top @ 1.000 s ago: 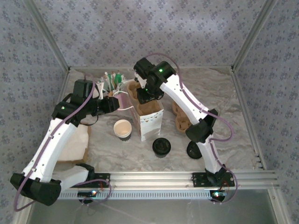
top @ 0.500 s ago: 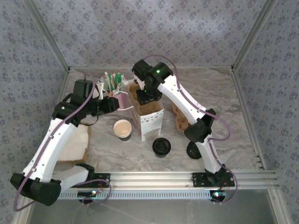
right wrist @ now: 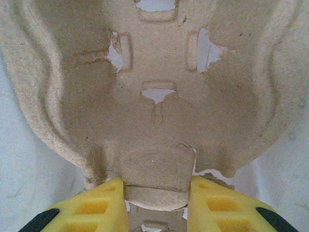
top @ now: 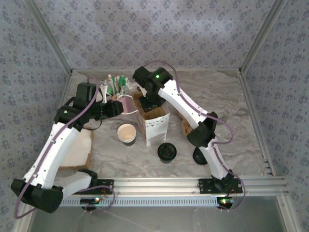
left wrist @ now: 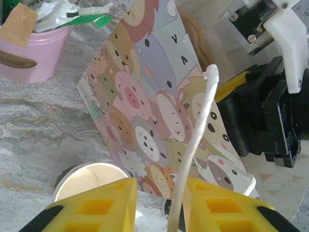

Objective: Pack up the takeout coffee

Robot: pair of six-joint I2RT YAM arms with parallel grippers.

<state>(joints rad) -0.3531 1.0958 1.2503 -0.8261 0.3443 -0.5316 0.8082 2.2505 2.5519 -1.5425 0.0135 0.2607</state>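
The takeout coffee cup point(top: 127, 133) stands open and empty-looking on the table, left of the cartoon-print paper bag point(top: 155, 123); its cream rim point(left wrist: 91, 176) shows just beyond my left fingers. A black lid point(top: 166, 152) lies in front of the bag. My left gripper point(top: 120, 107) is at the bag's left top edge. Its jaws point(left wrist: 161, 193) stand apart with the white handle cord point(left wrist: 200, 130) between them, resting against the right finger. My right gripper point(top: 150, 100) hangs over the bag's mouth, shut point(right wrist: 157, 193) on a tab of the brown cardboard cup carrier point(right wrist: 159, 111).
A pink cup of straws and sticks point(top: 113, 89) stands behind the bag on the left. More brown carriers point(top: 186, 126) sit right of the bag. A second black lid point(top: 200, 155) lies by the right arm. Brown paper point(top: 77, 150) lies under the left arm.
The right arm has come down a little over the bag's mouth, carrier still in its grip. The left arm, cup and lids have not moved.
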